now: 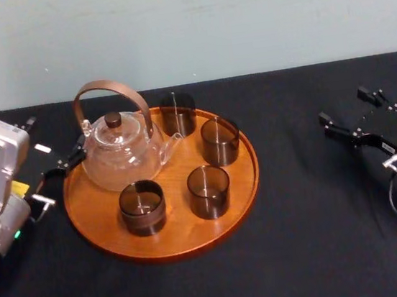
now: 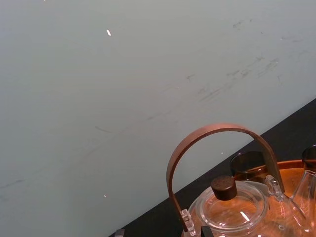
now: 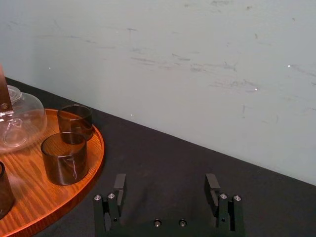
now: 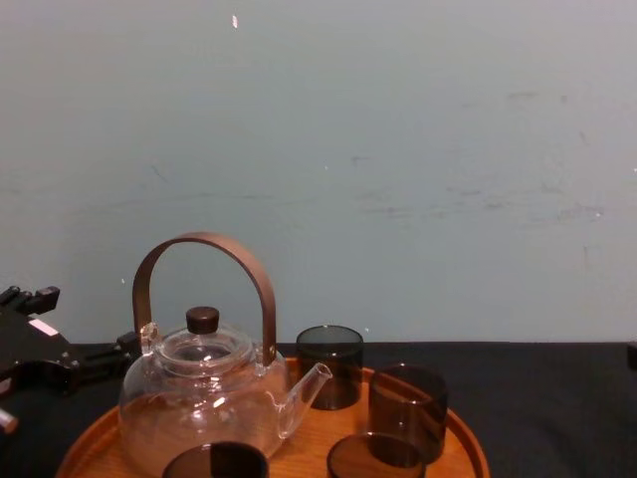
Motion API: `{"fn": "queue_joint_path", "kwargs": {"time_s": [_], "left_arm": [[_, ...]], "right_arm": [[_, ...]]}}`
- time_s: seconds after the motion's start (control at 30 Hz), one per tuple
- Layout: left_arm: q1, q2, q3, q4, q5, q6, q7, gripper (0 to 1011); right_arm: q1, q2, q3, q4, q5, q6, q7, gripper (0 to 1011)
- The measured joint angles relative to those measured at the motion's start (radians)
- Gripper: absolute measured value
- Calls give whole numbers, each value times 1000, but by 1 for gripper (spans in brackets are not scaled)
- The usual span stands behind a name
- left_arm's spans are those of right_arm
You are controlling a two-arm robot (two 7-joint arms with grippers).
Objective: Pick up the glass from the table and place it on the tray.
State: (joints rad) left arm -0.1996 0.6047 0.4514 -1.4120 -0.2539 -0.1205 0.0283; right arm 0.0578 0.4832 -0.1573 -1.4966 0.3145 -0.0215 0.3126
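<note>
Orange-brown tray [image 1: 179, 227] on black table [image 1: 305, 251], head view: four smoky glasses [image 1: 209, 191] and teapot [image 1: 121, 154] on it; left gripper [image 1: 61, 176] at tray's left rim, right gripper [image 1: 342, 105] well right. Left wrist: jaws wide, teapot close. Right wrist: jaws wide, empty. Chest: two far glasses right of teapot

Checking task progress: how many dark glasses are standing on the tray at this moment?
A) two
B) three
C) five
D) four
D: four stand on the tray, namely the back glass, the right glass, the front-right glass and the front-left glass, grouped by the teapot.
</note>
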Motion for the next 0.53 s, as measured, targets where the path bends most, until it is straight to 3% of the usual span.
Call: {"fn": "queue_joint_path", "kwargs": {"time_s": [0.53], "left_arm": [[0, 0, 0, 0, 0, 0, 0, 1001]], "right_arm": [[4, 5, -5, 0, 7, 2, 12, 1002]]}}
